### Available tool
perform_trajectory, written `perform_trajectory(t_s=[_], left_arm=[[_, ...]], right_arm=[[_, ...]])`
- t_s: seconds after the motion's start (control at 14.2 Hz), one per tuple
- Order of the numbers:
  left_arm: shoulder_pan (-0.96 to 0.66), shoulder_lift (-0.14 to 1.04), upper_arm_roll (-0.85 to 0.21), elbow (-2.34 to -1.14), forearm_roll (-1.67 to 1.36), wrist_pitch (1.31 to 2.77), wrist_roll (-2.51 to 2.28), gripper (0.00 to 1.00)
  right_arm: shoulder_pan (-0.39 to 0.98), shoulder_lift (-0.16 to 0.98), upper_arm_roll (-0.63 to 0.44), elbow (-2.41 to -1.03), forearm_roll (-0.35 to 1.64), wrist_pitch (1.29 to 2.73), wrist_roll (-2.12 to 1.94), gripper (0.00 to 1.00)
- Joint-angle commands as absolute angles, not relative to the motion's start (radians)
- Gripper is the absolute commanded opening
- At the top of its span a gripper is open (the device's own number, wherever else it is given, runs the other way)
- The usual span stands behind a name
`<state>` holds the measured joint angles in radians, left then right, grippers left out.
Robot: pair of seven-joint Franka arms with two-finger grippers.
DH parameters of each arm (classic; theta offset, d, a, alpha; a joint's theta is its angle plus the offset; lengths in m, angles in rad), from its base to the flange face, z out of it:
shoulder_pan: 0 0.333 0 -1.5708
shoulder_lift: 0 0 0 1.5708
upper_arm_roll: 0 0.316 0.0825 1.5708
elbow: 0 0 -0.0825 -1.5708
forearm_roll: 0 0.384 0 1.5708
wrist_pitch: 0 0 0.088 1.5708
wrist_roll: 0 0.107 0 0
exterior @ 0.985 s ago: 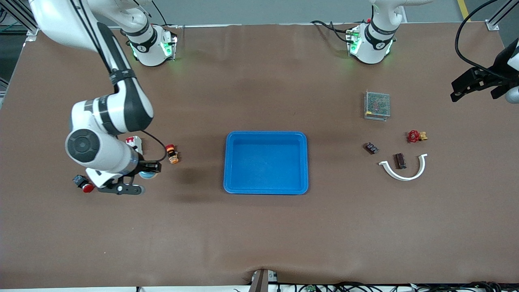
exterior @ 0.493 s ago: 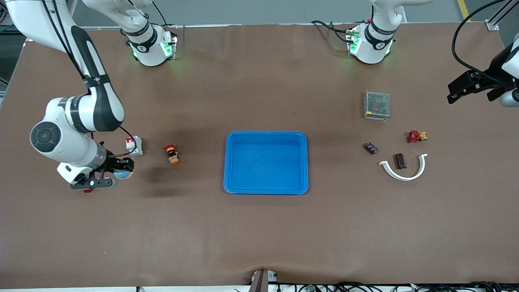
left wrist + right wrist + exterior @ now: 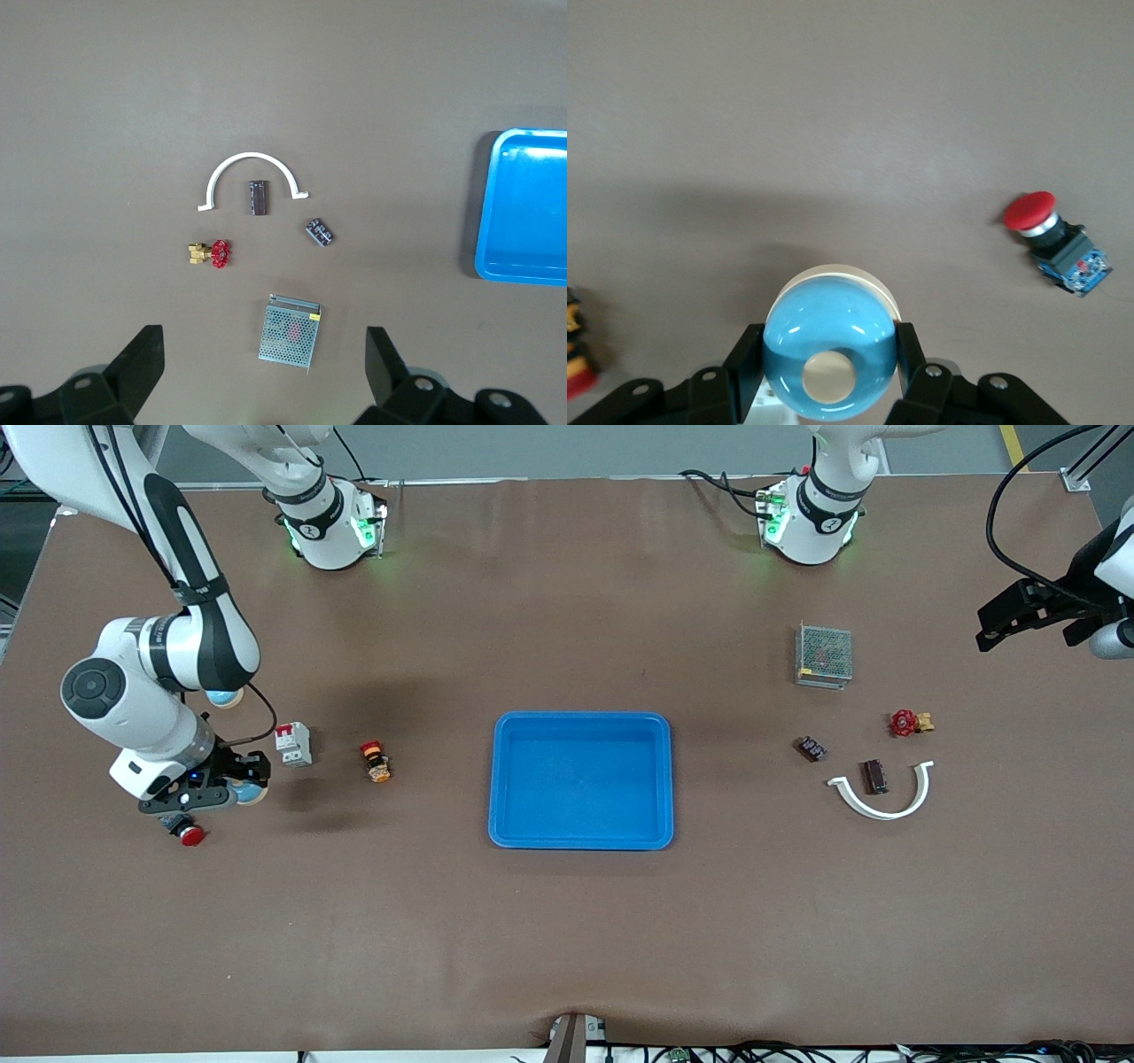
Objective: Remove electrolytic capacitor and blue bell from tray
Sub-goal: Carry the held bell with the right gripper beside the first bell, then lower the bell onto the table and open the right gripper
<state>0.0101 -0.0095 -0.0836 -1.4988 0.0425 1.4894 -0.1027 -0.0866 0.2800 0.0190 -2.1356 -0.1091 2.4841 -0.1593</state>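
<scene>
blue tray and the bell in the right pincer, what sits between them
In the front view, a small red-topped orange button sits on the table between the bell and the blue tray.

Glossy blue bell (image 3: 829,357), matt brown tabletop (image 3: 567,939), shiny plastic tray (image 3: 580,841).

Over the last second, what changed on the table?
The right gripper, shut on the blue bell, swung toward the right arm's end of the table, uncovering the breaker and red button. The left gripper drifted slightly inward, open and empty. Tray and the other parts stayed put.
</scene>
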Motion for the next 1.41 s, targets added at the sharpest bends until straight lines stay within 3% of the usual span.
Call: perform_trajectory(t_s=[0.0, 0.7, 1.34], left_arm=[[0.005, -0.014, -0.081, -1.502, 0.032, 1.489, -0.109, 1.0], [0.005, -0.014, -0.081, -1.505, 0.032, 1.488, -0.11, 1.0], [0.005, -0.014, -0.092, -1.509, 0.032, 1.489, -0.115, 1.0]], right_arm=[[-0.179, 0.239, 0.037, -2.22, -0.135, 2.555, -0.257, 0.0], [-0.316, 0.25, 0.041, -2.351, -0.13, 2.706, -0.397, 0.0], [-0.409, 0.281, 0.041, -2.368, -0.129, 2.707, -0.474, 0.0]])
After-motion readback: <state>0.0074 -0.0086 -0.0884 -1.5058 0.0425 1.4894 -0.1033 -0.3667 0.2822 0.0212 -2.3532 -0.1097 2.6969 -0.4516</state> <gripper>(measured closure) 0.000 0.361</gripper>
